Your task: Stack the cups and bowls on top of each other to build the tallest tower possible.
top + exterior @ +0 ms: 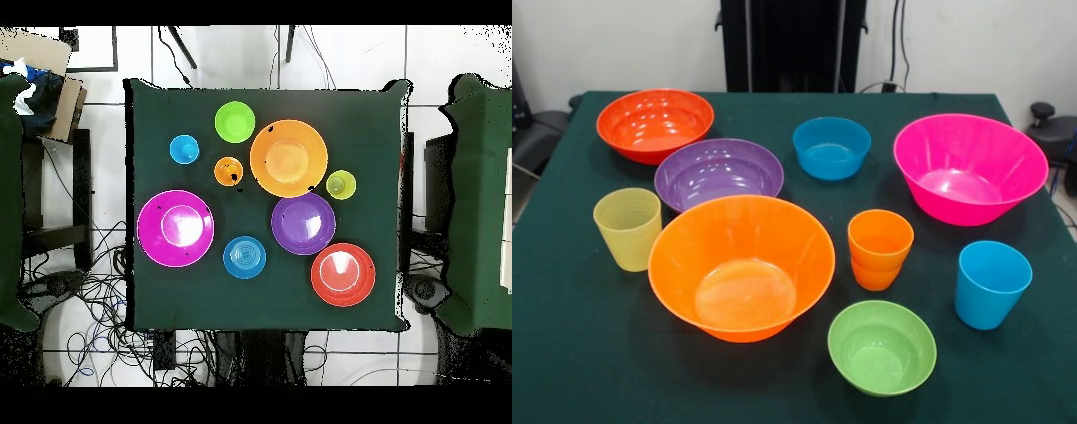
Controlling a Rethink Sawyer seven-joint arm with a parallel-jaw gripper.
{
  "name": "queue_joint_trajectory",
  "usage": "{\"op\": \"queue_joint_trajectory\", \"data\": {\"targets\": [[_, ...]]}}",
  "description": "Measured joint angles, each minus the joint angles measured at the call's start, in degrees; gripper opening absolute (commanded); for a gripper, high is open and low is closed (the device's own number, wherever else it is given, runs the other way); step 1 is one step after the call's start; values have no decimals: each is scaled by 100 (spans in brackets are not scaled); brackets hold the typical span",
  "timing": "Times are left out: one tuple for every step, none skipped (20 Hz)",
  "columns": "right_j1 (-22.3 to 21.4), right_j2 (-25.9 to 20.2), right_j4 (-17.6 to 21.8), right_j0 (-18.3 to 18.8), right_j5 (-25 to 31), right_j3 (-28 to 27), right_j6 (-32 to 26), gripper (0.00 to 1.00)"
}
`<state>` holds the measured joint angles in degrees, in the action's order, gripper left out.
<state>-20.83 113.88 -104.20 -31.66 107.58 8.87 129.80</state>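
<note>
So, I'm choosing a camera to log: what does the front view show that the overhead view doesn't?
Only the front view shows the vessels' height and tapered walls, and that the orange cup looks like two nested cups. Only the overhead view shows the whole green table, the floor cables, and every vessel as a rim circle. Both show six bowls, including the hot pink bowl and large orange bowl, all unstacked. No hand appears.

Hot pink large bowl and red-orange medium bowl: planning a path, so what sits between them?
The small blue plastic bowl sits between the hot pink bowl and red-orange bowl, clearest overhead.
</note>
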Motion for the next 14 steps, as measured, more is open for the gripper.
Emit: {"op": "queue_joint_trajectory", "data": {"targets": [[42, -112, 109, -2, -67, 1, -6, 0], [84, -224, 219, -5, -134, 2, -12, 0], [115, -317, 313, -14, -187, 5, -12, 0], [147, -410, 407, -24, -240, 7, -13, 0], [205, -594, 611, -58, -343, 22, -13, 0], [247, -733, 764, -96, -417, 51, -14, 0], [316, -961, 1022, -179, -554, 123, -14, 0], [373, -1165, 1259, -269, -686, 210, -18, 0], [453, -1467, 1621, -434, -902, 384, -34, 0], [514, -1717, 1925, -596, -1115, 555, -52, 0], [542, -1840, 2072, -680, -1219, 643, -62, 0], [576, -1994, 2269, -795, -1367, 765, -75, 0], [617, -2212, 2533, -973, -1601, 943, -85, 0], [658, -2430, 2798, -1151, -1836, 1122, -94, 0]]}}
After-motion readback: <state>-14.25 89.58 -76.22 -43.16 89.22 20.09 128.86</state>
